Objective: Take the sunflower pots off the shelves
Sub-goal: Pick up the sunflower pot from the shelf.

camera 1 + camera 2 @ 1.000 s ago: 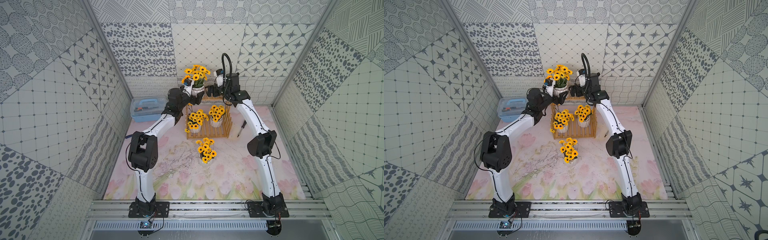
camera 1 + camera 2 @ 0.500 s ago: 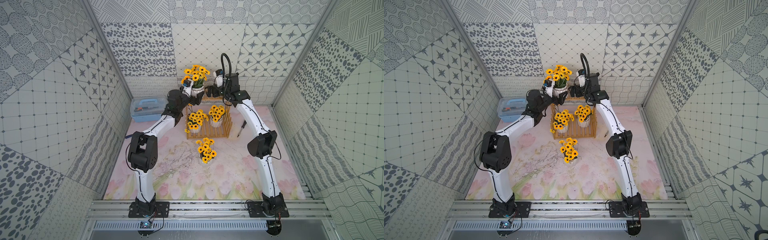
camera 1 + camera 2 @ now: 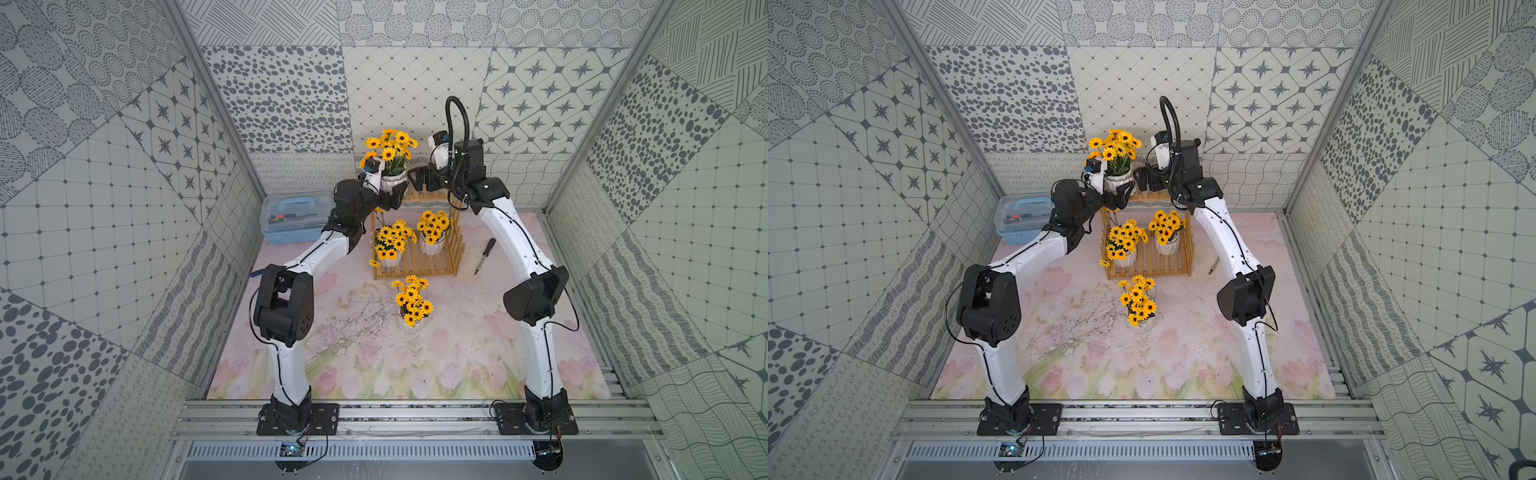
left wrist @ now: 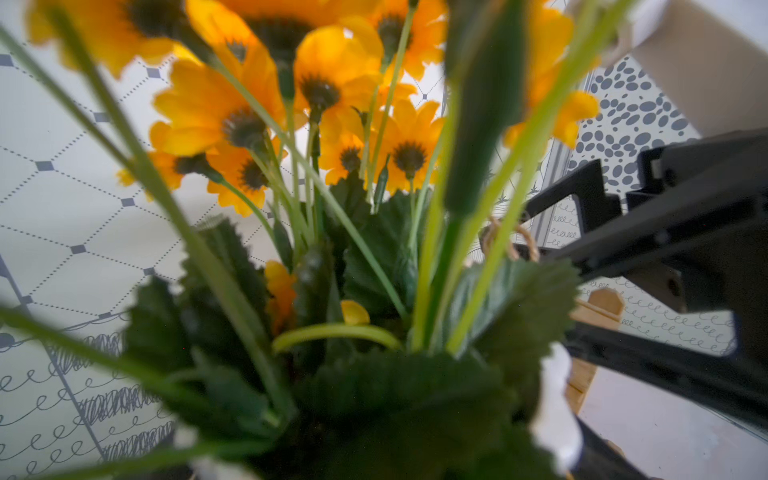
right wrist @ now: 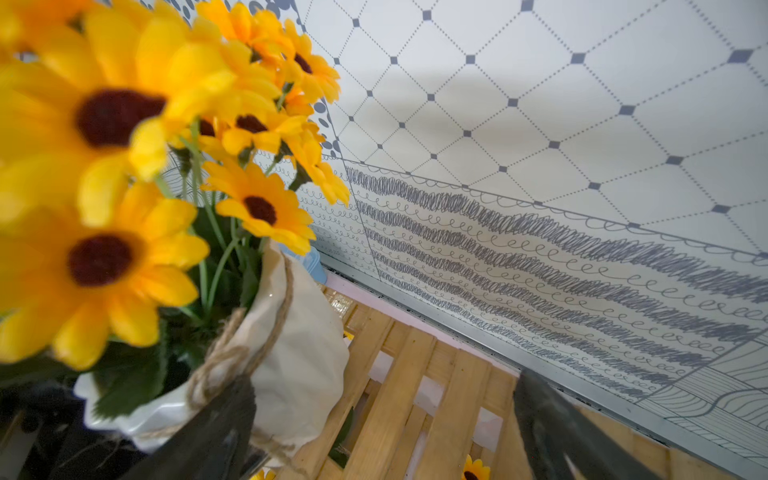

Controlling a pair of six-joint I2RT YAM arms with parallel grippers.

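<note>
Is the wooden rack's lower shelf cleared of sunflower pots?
No: in a top view, one sunflower pot and another stand on the rack's lower shelf.

This is a robot test cell in a lab, not a lived-in room. A left arm (image 3: 320, 253) and a right arm (image 3: 511, 232) are bolted to an aluminium rail (image 3: 415, 419). Behind the rail lies a tulip-printed mat (image 3: 457, 353), walled on 3 sides by grey-patterned panels (image 3: 270, 95).
</note>
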